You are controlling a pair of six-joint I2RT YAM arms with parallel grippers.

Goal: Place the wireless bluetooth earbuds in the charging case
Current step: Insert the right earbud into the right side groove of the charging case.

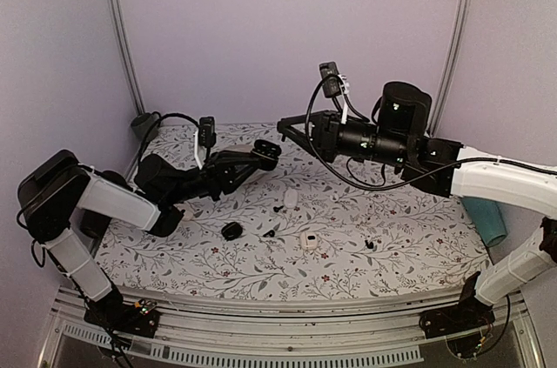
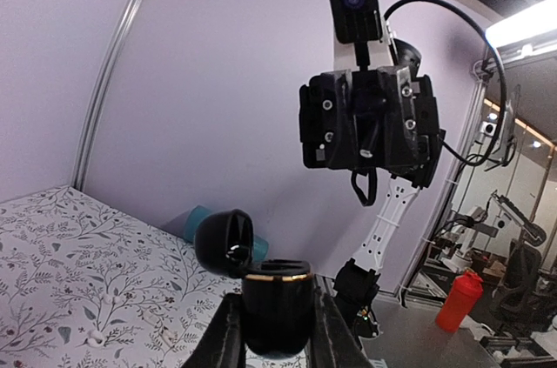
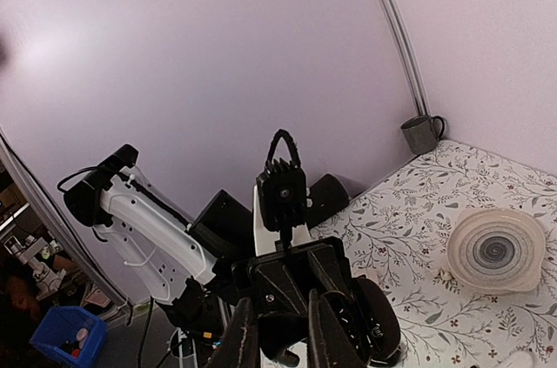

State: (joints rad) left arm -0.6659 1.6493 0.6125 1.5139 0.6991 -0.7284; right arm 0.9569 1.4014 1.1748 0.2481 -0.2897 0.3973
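The charging case (image 2: pixel 277 303) is black with a gold rim and stands upright, its lid hinged open to the left. My left gripper (image 2: pixel 277 320) is shut on its body and holds it above the table (image 1: pixel 409 237). My right gripper (image 1: pixel 280 125) hangs just beyond the case (image 1: pixel 268 150), pointing at it, a short gap away. Its jaws stand nearly together on a tiny dark piece, an earbud (image 2: pixel 369 130). In the right wrist view the open case (image 3: pixel 370 326) sits just past my fingers (image 3: pixel 246 340). Loose black earbuds lie on the table (image 1: pixel 372 246), (image 1: pixel 278 208).
Two small white cases (image 1: pixel 290 199), (image 1: pixel 308 240) and a second black case (image 1: pixel 231 230) lie mid-table. A teal cup (image 1: pixel 492 222) stands at the right edge and a grey mug (image 1: pixel 142 122) at the back left. A cream plate (image 3: pixel 496 250) lies toward the back left.
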